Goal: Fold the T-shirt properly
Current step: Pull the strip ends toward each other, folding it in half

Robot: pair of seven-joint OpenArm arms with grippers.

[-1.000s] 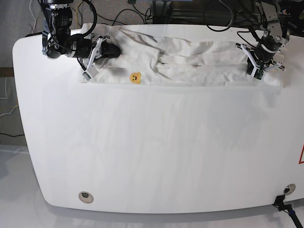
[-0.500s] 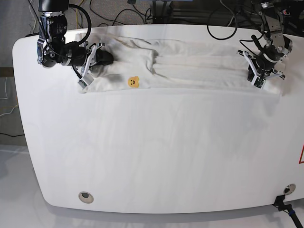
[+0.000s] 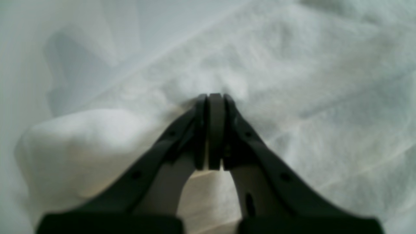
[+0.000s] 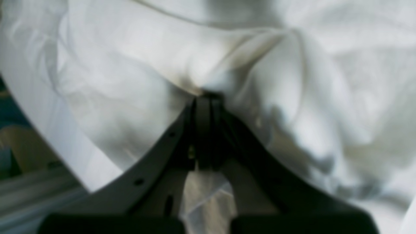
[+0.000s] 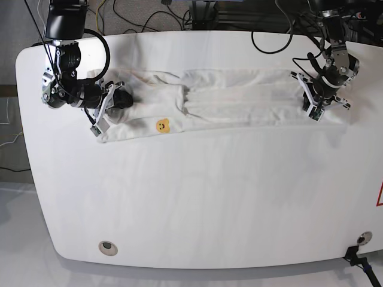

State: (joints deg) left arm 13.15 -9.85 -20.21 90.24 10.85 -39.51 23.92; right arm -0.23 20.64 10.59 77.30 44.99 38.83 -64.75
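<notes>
The white T-shirt (image 5: 239, 98) lies as a long bunched band across the far part of the table, with a small yellow face print (image 5: 163, 125) showing. My right gripper (image 5: 119, 103), at the left of the base view, is shut on the shirt's left end; the right wrist view shows its jaws (image 4: 204, 97) closed on gathered white cloth (image 4: 146, 65). My left gripper (image 5: 315, 101), at the right of the base view, is shut on the shirt's right end; the left wrist view shows its jaws (image 3: 211, 97) pinching white cloth (image 3: 292, 81).
The white table (image 5: 197, 197) has rounded edges and a round hole (image 5: 108, 247) near the front left. Cables (image 5: 149, 18) lie behind the far edge. A black fitting (image 5: 359, 257) sits at the front right corner, with a red-marked label (image 5: 379, 196) at the right edge.
Both grippers have dragged the shirt toward the table's front and slightly left. The band is pulled straighter, and the yellow face print has moved nearer with it.
</notes>
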